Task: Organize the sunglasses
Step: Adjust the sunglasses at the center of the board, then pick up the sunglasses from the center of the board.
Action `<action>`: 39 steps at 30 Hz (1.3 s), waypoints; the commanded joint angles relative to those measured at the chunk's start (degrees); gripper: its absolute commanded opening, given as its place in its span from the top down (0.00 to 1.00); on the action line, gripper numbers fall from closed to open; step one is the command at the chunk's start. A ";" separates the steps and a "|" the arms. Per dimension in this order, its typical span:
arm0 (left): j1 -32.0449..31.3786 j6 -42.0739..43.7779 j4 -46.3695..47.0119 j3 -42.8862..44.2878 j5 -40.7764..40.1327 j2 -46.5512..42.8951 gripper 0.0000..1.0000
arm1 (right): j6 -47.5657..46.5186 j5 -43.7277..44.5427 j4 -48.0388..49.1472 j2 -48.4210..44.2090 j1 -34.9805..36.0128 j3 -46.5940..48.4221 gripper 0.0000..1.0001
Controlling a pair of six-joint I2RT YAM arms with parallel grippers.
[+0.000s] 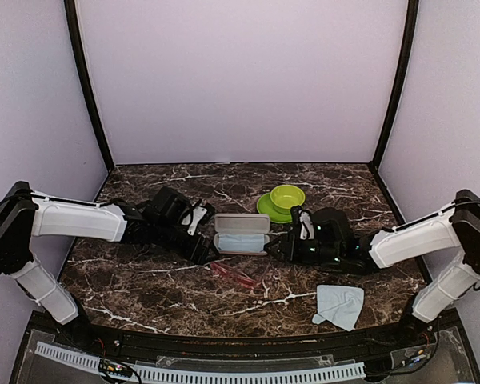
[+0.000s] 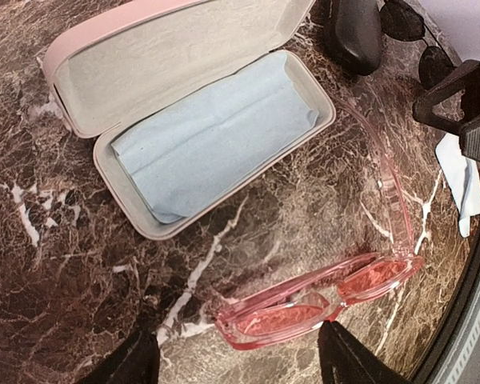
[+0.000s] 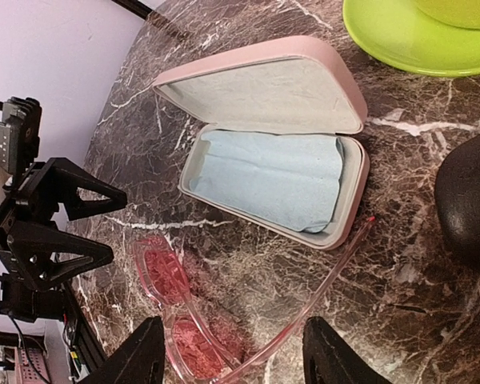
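Nothing stowed yet: pink case (image 1: 242,234) open, only cloth (image 2: 216,136) inside. Red-pink sunglasses (image 2: 320,300) on worktop (image 1: 144,280) just near it. Left gripper (image 2: 236,340) and right gripper (image 3: 234,328) wide, empty.

From where I stand, no writing, label, brand, number or sign can be read on anything here.
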 commanded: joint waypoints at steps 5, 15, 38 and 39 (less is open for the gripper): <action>0.35 0.94 0.04 -0.17 -1.11 -2.68 0.29 | -0.12 0.69 -3.13 0.57 0.33 -0.59 0.35; 0.35 1.11 0.19 -0.44 -0.76 -2.86 0.30 | 2.26 -3.41 1.70 7.85 0.32 0.33 0.33; 0.35 1.30 0.74 -1.19 -0.01 -3.03 0.30 | 2.26 -3.41 7.46 11.87 0.15 1.62 0.33; 0.35 1.31 0.77 -1.19 -0.01 -3.03 0.30 | 2.26 -3.41 7.46 11.82 0.19 1.63 0.33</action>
